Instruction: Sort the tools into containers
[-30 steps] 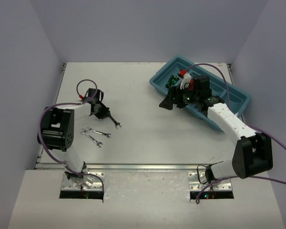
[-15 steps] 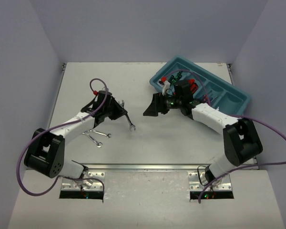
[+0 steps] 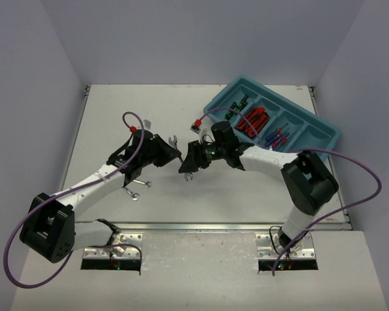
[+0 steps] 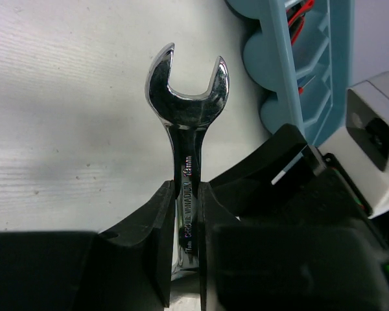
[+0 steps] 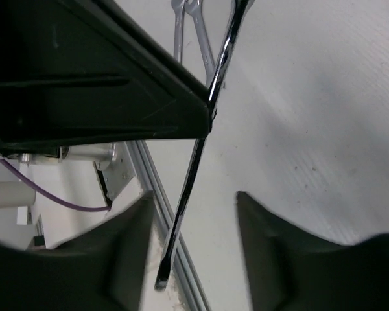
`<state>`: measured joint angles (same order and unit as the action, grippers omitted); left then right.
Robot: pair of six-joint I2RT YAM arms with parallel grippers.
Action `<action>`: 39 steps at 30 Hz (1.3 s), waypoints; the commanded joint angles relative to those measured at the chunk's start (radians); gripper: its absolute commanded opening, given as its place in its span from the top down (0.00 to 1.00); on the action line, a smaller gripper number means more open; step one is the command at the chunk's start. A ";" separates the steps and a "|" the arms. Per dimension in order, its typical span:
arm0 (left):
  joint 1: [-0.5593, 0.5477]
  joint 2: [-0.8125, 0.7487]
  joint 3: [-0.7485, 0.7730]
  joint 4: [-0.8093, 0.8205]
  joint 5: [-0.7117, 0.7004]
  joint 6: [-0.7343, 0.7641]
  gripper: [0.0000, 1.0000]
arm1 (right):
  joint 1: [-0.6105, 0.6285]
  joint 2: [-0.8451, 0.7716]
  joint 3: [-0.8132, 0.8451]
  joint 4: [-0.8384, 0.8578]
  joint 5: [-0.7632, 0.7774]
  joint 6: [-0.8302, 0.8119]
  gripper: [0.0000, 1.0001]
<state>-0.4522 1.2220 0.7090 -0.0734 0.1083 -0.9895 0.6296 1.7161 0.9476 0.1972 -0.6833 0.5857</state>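
Observation:
My left gripper [image 3: 167,154] is shut on the shank of a silver wrench [image 3: 187,174] and holds it above the middle of the table. In the left wrist view the wrench [image 4: 188,91] sticks up from between the pads, open end forward. My right gripper [image 3: 185,163] faces it from the right. Its jaws stand open on either side of the wrench's free end [image 5: 185,207] without touching it. The teal tray [image 3: 324,144] at the back right holds green screwdrivers [image 3: 238,105], red-handled pliers [image 3: 253,120] and blue-and-red screwdrivers [image 3: 276,135].
Two more wrenches [image 3: 138,186] lie on the table under the left forearm, and they also show in the right wrist view [image 5: 180,29]. The tray's rounded wall [image 4: 282,71] is close behind the two grippers. The table's metal front rail [image 5: 157,194] runs below.
The left arm has carried the wrench right to the table's middle. The right arm has swung left from the tray, and its jaws have narrowed around the wrench's free end.

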 commanded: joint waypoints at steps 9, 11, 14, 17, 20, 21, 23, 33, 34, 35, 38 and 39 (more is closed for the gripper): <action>-0.022 -0.058 0.061 0.026 -0.051 0.050 0.00 | 0.012 -0.061 0.030 -0.056 0.176 -0.002 1.00; -0.022 -0.088 0.162 -0.144 -0.169 0.127 0.00 | -0.026 -0.137 0.002 -0.158 0.264 0.005 1.00; -0.022 -0.162 0.263 -0.350 -0.331 0.199 0.00 | -0.116 -0.289 -0.035 -0.319 0.407 0.016 1.00; -0.022 -0.270 0.314 -0.533 -0.420 0.266 0.00 | -0.321 -0.425 -0.067 -0.433 0.479 0.023 1.00; -0.022 -0.361 0.317 -0.631 -0.485 0.316 0.00 | -0.493 -0.558 -0.079 -0.551 0.591 -0.013 1.00; -0.022 -0.386 0.311 -0.661 -0.498 0.323 0.00 | -0.557 -0.561 -0.070 -0.576 0.636 -0.022 1.00; -0.021 -0.430 0.297 -0.714 -0.524 0.339 0.00 | -0.670 -0.558 -0.046 -0.630 0.737 -0.036 1.00; -0.020 -0.410 0.190 -0.717 -0.492 0.358 0.00 | -0.823 -0.408 -0.008 -0.639 1.034 -0.036 1.00; -0.020 -0.405 0.182 -0.707 -0.480 0.356 0.00 | -0.828 -0.385 -0.009 -0.631 1.033 -0.035 1.00; -0.020 -0.403 0.176 -0.694 -0.472 0.352 0.00 | -0.833 -0.361 -0.003 -0.630 1.027 -0.037 1.00; -0.020 -0.397 0.139 -0.662 -0.440 0.331 0.00 | -0.844 -0.290 0.029 -0.630 1.013 -0.043 0.92; -0.020 -0.395 0.126 -0.651 -0.433 0.326 0.00 | -0.846 -0.271 0.037 -0.630 1.016 -0.043 0.85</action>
<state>-0.4679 0.8384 0.8617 -0.7875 -0.3674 -0.6510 -0.2056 1.3919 0.9124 -0.4787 0.2887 0.5482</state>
